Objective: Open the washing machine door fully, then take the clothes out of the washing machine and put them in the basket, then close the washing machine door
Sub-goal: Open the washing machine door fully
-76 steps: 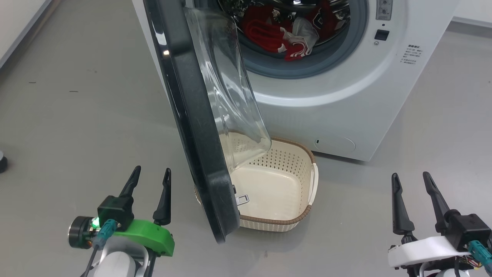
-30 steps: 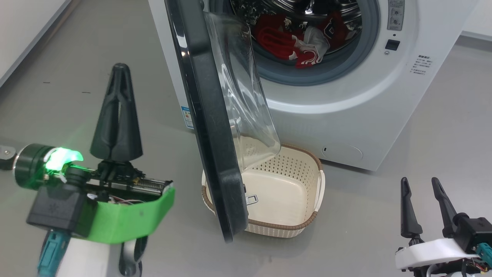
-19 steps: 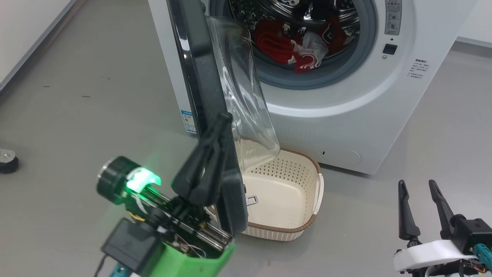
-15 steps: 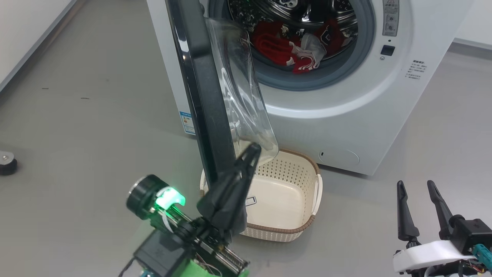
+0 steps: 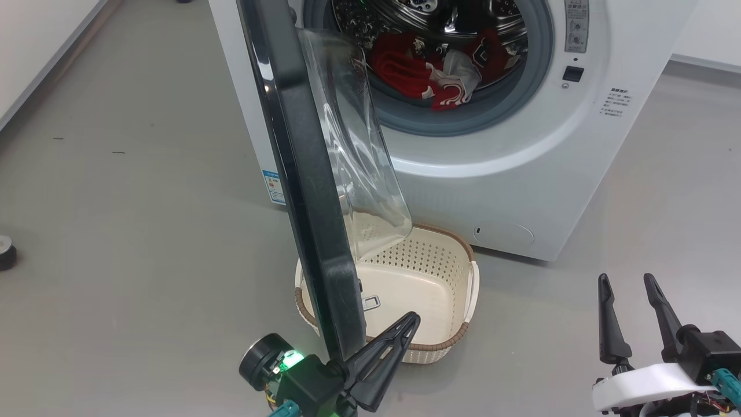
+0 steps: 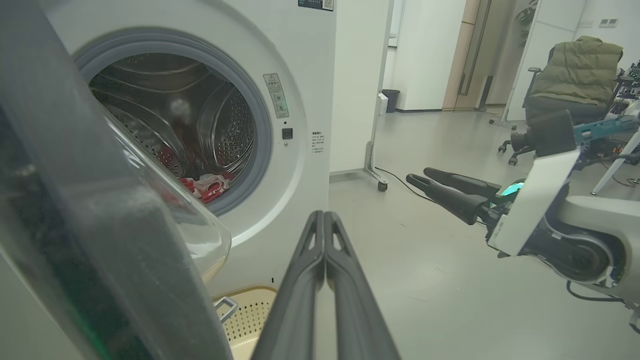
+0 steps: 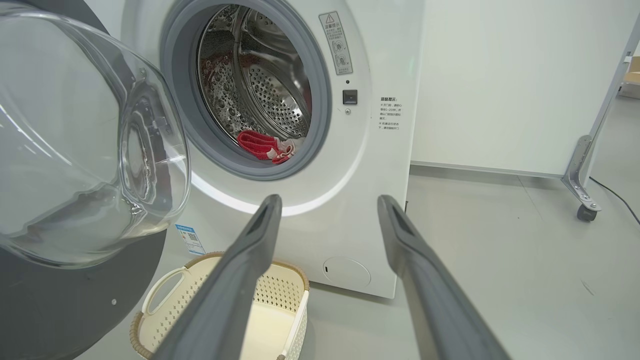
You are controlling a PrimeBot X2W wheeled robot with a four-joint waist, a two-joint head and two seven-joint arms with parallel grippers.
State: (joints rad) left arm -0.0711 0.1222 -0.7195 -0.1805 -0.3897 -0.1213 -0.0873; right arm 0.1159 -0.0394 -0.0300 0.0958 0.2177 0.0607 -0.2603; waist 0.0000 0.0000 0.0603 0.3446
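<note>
**Step in hand:** the washing machine door [image 5: 301,174] is judged about half open, so the full opening is not yet done.

**Position of the task's things:** the door is seen edge-on in the head view. Its long axis runs from the near floor up and away to the hinge side at the left of the washing machine [image 5: 521,174]. The glass bowl faces right and overhangs the left part of the basket [image 5: 446,340], which stands on the floor just in front of the machine. The clothes [image 5: 405,63] are lying in the drum, far behind the door.

**Deciding relation:** the left gripper [image 5: 412,319] is placed at the door's low near edge, on its right, inner side. The door therefore lies immediately to the gripper's left, and a leftward push is judged to be what the coming move calls for. Contact between the fingers and the rim cannot be confirmed (the wrist view shows the rim close by on the left, with a sliver of basket between).

**Pose:** the left gripper's fingers are pressed together with nothing between them. They are angled up and to the right from a low wrist. The right gripper [image 5: 625,281] is parked well apart at the near right, fingers spread and empty. The left arm is plainly the nearer one.
</note>
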